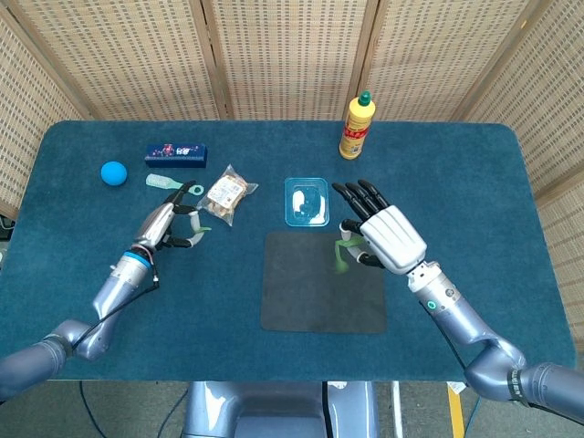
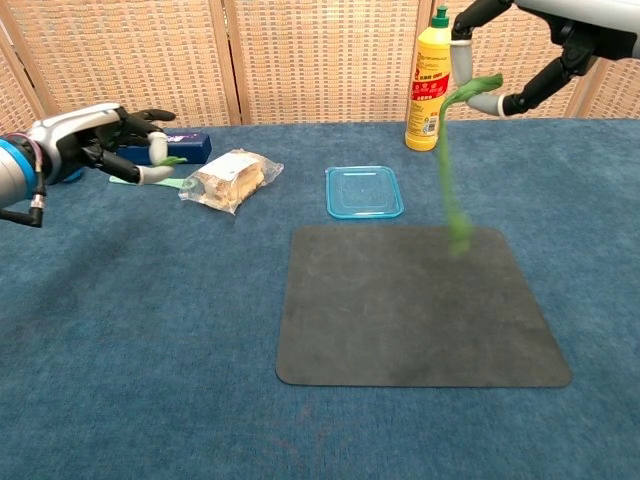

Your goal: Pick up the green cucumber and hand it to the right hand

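Observation:
The green cucumber (image 2: 449,180) hangs limp from my right hand (image 2: 545,45), which pinches its top end between thumb and a finger while the other fingers are spread. Its lower end dangles over the dark mat (image 2: 420,310). In the head view the cucumber (image 1: 340,255) shows as a short green streak beside my right hand (image 1: 391,239). My left hand (image 1: 173,226) is far off to the left, low over the table, thumb and a finger pinched together. A small green scrap (image 2: 173,160) shows at its fingertips; I cannot tell whether it is held.
A snack packet (image 1: 226,193), a green comb (image 1: 172,184), a blue box (image 1: 175,152) and a blue ball (image 1: 113,172) lie near my left hand. A clear blue lid (image 1: 306,201) lies behind the mat. A yellow bottle (image 1: 357,127) stands at the back.

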Robot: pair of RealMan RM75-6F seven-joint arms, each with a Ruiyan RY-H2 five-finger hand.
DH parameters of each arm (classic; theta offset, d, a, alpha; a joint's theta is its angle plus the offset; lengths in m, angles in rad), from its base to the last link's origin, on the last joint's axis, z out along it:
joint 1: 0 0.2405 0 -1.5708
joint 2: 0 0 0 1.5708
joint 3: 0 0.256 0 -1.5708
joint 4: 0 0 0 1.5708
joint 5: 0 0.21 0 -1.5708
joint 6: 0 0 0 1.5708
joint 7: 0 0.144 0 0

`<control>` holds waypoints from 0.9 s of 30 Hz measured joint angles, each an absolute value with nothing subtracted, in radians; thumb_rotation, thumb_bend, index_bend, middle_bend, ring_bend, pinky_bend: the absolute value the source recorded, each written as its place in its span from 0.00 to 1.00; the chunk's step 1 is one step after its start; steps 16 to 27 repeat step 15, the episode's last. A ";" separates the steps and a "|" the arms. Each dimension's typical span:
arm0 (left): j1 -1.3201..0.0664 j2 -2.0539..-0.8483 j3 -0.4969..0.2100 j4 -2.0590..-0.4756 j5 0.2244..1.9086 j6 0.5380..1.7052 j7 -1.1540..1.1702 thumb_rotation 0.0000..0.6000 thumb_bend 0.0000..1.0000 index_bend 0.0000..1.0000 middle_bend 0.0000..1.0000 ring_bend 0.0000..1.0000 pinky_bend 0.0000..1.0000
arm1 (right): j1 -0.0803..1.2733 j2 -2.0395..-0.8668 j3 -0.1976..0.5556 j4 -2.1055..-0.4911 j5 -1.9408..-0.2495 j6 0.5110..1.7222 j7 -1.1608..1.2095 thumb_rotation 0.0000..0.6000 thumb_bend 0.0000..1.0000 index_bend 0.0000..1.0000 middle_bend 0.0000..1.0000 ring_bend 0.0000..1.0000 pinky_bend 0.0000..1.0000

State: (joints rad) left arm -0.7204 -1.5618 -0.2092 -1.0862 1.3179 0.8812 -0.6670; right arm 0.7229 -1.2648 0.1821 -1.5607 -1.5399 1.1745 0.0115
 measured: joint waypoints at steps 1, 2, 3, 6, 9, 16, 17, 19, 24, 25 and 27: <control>-0.717 -1.557 -0.208 -1.080 1.319 0.883 -0.672 1.00 0.61 0.69 0.00 0.00 0.00 | 0.721 -1.263 0.182 -1.561 -1.540 1.176 0.011 1.00 0.62 0.78 0.06 0.00 0.00; -0.714 -1.553 -0.207 -1.075 1.320 0.884 -0.676 1.00 0.61 0.69 0.00 0.00 0.00 | 0.720 -1.262 0.182 -1.560 -1.539 1.177 0.011 1.00 0.62 0.78 0.06 0.00 0.00; -0.710 -1.548 -0.206 -1.068 1.320 0.886 -0.681 1.00 0.61 0.69 0.00 0.00 0.00 | 0.718 -1.261 0.183 -1.560 -1.538 1.179 0.012 1.00 0.62 0.78 0.06 0.00 0.00; -0.698 -1.530 -0.205 -1.051 1.323 0.893 -0.700 1.00 0.61 0.69 0.00 0.00 0.00 | 0.713 -1.258 0.183 -1.559 -1.536 1.183 0.014 1.00 0.62 0.78 0.06 0.00 0.00; -0.688 -1.514 -0.202 -1.040 1.329 0.900 -0.724 1.00 0.61 0.69 0.00 0.00 0.00 | 0.710 -1.257 0.185 -1.558 -1.533 1.185 0.017 1.00 0.62 0.78 0.06 0.00 0.00; -0.679 -1.485 -0.201 -1.037 1.346 0.917 -0.742 1.00 0.61 0.69 0.00 0.00 0.00 | 0.709 -1.258 0.187 -1.566 -1.531 1.184 0.014 1.00 0.62 0.78 0.06 0.00 0.00; -0.679 -1.485 -0.201 -1.037 1.346 0.917 -0.742 1.00 0.61 0.69 0.00 0.00 0.00 | 0.709 -1.258 0.187 -1.566 -1.531 1.184 0.014 1.00 0.62 0.78 0.06 0.00 0.00; -0.679 -1.485 -0.201 -1.037 1.346 0.917 -0.742 1.00 0.61 0.69 0.00 0.00 0.00 | 0.709 -1.258 0.187 -1.566 -1.531 1.184 0.014 1.00 0.62 0.78 0.06 0.00 0.00; -0.679 -1.485 -0.201 -1.037 1.346 0.917 -0.742 1.00 0.61 0.69 0.00 0.00 0.00 | 0.709 -1.258 0.187 -1.566 -1.531 1.184 0.014 1.00 0.62 0.78 0.06 0.00 0.00; -0.679 -1.485 -0.201 -1.037 1.346 0.917 -0.742 1.00 0.61 0.69 0.00 0.00 0.00 | 0.709 -1.258 0.187 -1.566 -1.531 1.184 0.014 1.00 0.62 0.78 0.06 0.00 0.00; -0.679 -1.485 -0.201 -1.037 1.346 0.917 -0.742 1.00 0.61 0.69 0.00 0.00 0.00 | 0.709 -1.258 0.187 -1.566 -1.531 1.184 0.014 1.00 0.62 0.78 0.06 0.00 0.00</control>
